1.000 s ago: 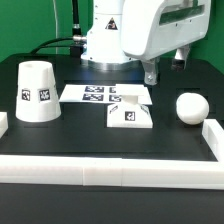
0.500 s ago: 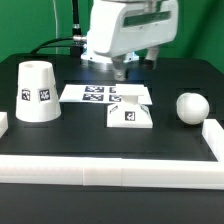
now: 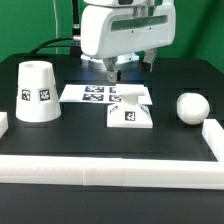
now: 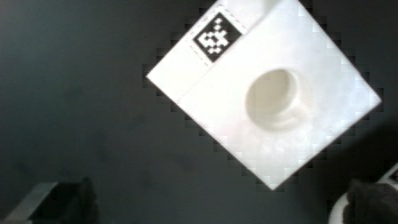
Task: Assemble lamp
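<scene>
On the exterior view's left, the shade (image 3: 38, 92) is standing on the black table (image 3: 60, 140), a white tapered cup with its narrow end pointing up, its wide mouth down and its long axis vertical; two tags are facing the camera. Just beside it the marker board (image 3: 95, 94) is lying flat. Above the board's far edge the gripper (image 3: 113, 71) is hovering, its fingers (image 4: 50, 200) spread wide with nothing between them. The base (image 3: 130, 114) is sitting flat near the middle, low and square, with a tag on its front slope; in the wrist view its round socket (image 4: 276, 95) is facing upward. The bulb (image 3: 190, 107) is resting on the right, showing only its round head.
</scene>
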Controlling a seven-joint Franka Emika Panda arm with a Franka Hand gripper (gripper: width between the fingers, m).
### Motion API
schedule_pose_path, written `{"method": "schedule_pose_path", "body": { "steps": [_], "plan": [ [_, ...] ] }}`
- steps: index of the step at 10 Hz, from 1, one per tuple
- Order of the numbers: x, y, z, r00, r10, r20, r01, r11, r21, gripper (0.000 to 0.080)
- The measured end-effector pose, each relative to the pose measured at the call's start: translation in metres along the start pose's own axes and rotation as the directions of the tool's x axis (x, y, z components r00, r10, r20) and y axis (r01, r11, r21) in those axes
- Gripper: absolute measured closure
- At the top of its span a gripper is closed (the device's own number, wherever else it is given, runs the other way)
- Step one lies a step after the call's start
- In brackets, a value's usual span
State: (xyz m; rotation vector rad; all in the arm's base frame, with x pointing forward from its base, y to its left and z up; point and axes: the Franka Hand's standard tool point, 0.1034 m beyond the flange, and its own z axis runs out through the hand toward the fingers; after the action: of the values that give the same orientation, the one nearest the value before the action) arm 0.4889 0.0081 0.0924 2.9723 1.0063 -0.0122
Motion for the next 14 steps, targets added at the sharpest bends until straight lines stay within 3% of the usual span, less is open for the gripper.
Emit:
{"method": "schedule_pose_path", "body": {
  "steps": [4,8,10,14],
  "plan": [
    [-0.009,-0.002,0.006,0.898,0.441,0.008,-0.441,0.896,0.048,0.0100],
    [-0.007,-0.006,0.006,0.742,0.670,0.023,-0.670,0.740,0.062,0.0100],
    [-0.014,-0.014,0.018,0.731,0.681,0.032,-0.682,0.729,0.059,0.0100],
    [-0.018,-0.015,0.030,0.750,0.661,0.041,-0.662,0.747,0.060,0.0100]
  ]
}}
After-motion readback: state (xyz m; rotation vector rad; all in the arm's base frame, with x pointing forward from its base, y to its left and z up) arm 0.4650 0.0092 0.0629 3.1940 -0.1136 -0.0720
